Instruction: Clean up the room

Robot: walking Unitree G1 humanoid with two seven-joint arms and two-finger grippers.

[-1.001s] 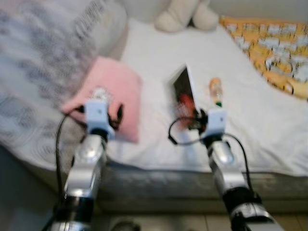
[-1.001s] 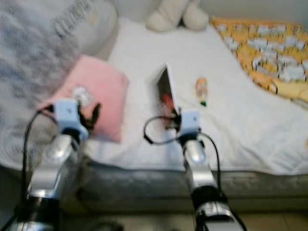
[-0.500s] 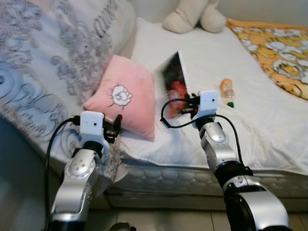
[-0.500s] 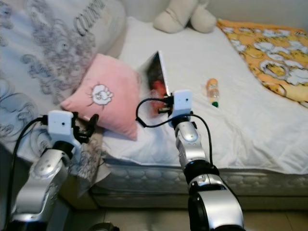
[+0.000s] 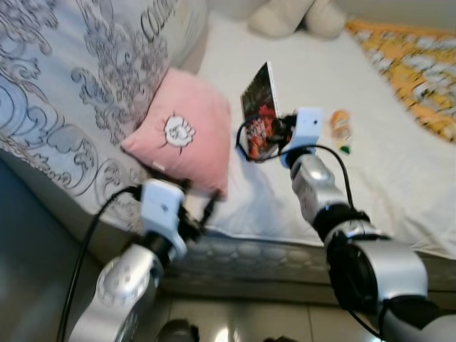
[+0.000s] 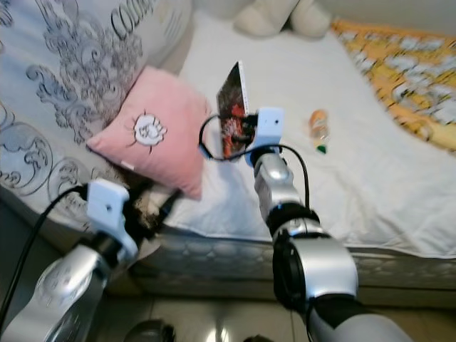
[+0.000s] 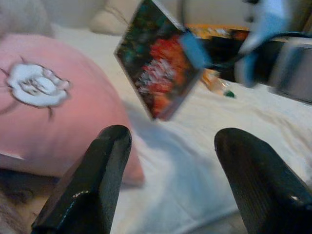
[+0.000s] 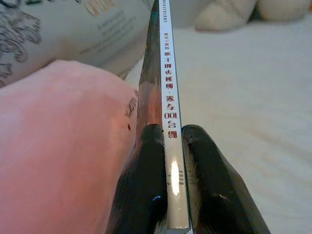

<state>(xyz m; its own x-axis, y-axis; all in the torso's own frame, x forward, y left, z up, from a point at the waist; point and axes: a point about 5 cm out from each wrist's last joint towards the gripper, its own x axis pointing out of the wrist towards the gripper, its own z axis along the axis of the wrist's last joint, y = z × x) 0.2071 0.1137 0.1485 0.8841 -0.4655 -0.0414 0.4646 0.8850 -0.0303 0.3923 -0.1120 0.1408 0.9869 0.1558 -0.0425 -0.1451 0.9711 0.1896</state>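
Observation:
A thin book (image 5: 258, 114) with a dark red-patterned cover stands on edge above the white bedsheet (image 5: 313, 64). My right gripper (image 5: 275, 132) is shut on its lower end, and the right wrist view shows both fingers (image 8: 151, 161) pressed on the book (image 8: 167, 73) along its white spine. A pink pillow (image 5: 182, 139) with a small white emblem lies just left of the book. My left gripper (image 7: 170, 141) is open and holds nothing. It hangs at the bed's near edge below the pillow (image 7: 48, 97), facing the book (image 7: 158, 73).
A small orange bottle (image 5: 340, 128) lies on the sheet right of the book. A grey patterned duvet (image 5: 71, 92) covers the bed's left side, a yellow printed blanket (image 5: 413, 71) the far right, and a cream plush toy (image 5: 296, 18) sits at the back. The mattress edge (image 5: 285, 260) and tiled floor are below.
The view has swung left and closer to the bed. My right gripper has kept hold of the book. My left arm has moved at about the same height.

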